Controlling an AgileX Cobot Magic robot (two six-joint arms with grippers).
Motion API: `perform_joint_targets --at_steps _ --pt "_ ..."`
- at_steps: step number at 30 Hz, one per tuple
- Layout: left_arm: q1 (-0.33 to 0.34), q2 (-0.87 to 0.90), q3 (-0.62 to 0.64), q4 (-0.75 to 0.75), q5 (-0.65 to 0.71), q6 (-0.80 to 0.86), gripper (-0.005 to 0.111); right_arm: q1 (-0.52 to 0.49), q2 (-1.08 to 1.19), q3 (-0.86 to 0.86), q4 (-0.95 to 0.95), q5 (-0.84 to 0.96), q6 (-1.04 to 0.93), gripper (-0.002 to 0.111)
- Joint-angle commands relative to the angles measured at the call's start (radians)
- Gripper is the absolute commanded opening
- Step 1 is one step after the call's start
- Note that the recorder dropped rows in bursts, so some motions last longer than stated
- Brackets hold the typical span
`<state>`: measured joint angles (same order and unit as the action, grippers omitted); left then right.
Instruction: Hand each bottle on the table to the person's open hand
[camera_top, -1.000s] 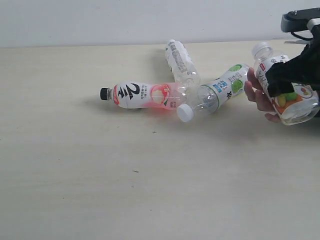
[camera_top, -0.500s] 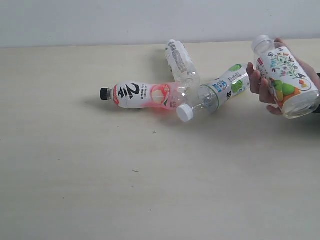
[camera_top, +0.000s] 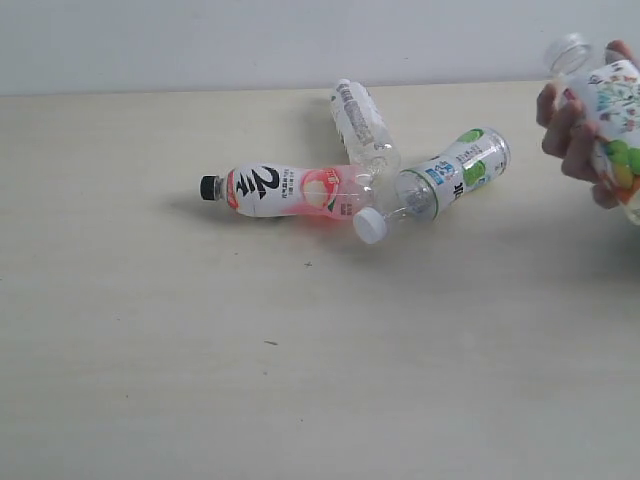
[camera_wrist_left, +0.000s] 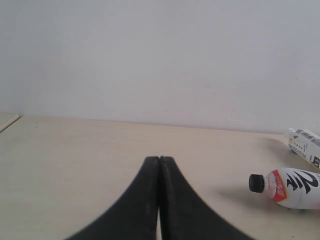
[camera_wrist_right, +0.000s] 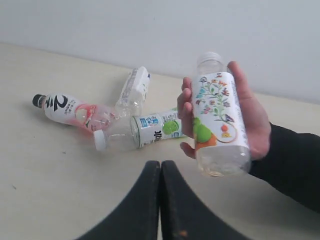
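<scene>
With the clear floral-label plastic bottle (camera_top: 618, 100) in the person's bare hand (camera_top: 566, 132) at upper right, and left claw (camera_wrist_left: 159, 161) and right claw (camera_wrist_right: 160, 165) both pinched together, empty, the next handover probably calls for opening over the white-capped green-label bottle (camera_top: 440, 182) (centre frame, lying on the beige counter (camera_top: 150, 350)).

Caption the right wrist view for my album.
A hand holds the floral bottle; three bottles lie on the table.

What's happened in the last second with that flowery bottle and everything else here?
The right end effector let go of the floral bottle and withdrew, now shut and empty. The hand took the bottle and lifted it up and to the right. The black-capped bottle, green-label bottle and white-print bottle stayed put on the table.
</scene>
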<state>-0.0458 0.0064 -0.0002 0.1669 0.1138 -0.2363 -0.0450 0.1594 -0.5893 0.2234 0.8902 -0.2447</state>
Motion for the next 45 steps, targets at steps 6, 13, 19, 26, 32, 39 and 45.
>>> perform_joint_targets --at_steps 6,13,19,26,32,39,45 --pt "-0.006 -0.006 0.000 0.007 -0.003 -0.005 0.001 -0.002 -0.159 0.116 0.082 -0.090 -0.107 0.000" --pt "-0.006 -0.006 0.000 0.007 0.004 -0.005 0.001 -0.002 -0.159 0.123 0.092 -0.103 -0.124 0.000" --pt "-0.006 -0.006 0.000 0.007 0.006 -0.005 0.001 -0.002 -0.159 0.123 0.092 -0.109 -0.124 0.000" --pt "-0.006 -0.006 0.000 0.007 0.007 -0.005 0.001 -0.002 -0.159 0.147 0.092 -0.160 -0.119 0.000" --pt "-0.006 -0.006 0.000 0.007 0.007 -0.005 0.001 -0.002 -0.159 0.155 0.079 -0.199 -0.119 0.000" --pt "-0.006 -0.006 0.000 0.007 0.007 -0.005 0.001 -0.002 -0.159 0.185 0.075 -0.252 -0.119 0.000" --pt "-0.006 -0.006 0.000 0.007 0.008 -0.005 0.001 -0.002 -0.159 0.185 0.073 -0.256 -0.119 0.000"
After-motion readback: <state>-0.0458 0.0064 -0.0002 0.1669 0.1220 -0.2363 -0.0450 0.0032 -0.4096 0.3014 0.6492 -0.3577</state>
